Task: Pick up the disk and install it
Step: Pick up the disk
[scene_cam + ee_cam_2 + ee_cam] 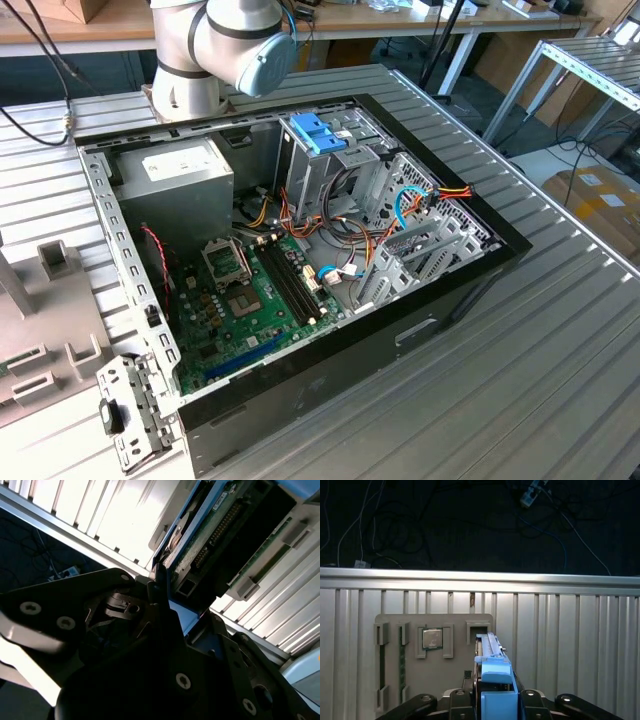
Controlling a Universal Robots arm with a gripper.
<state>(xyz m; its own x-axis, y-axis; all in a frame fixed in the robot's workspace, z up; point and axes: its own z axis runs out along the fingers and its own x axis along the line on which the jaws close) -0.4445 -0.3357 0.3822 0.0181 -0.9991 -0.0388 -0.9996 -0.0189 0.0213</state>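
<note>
Looking past the black metal gripper (493,697) in the first wrist view, we see the flat rectangular dark-metal disk (489,652) standing on edge with its blue plastic rail uppermost. It runs out from between the jaws toward a notch in the flat grey plastic fixture plate (395,622), which lies on the ribbed silver aluminium table (570,645). The jaws look drawn in against the disk's two broad faces, so we judge it clamped. We cannot tell whether it is clear of the plate or seated in the notch. In the second wrist view its green circuit board and dark connector block face the camera.

Our first worry is the hold itself. The grip seems to sit at one end, so the long free body could pivot or slide between the jaws if it catches the notch wall. The small square metal-capped processor chip (432,638) rests in the plate just beside the disk, and a sideways swing could knock it.

In the exterior view, the open black computer case (440,300) has a tangle of orange, red and blue cables (400,205) near the bay under the bright blue plastic latch (318,133). We think a tilted disk could jam against the bay's metal walls or drag those cables.
</note>
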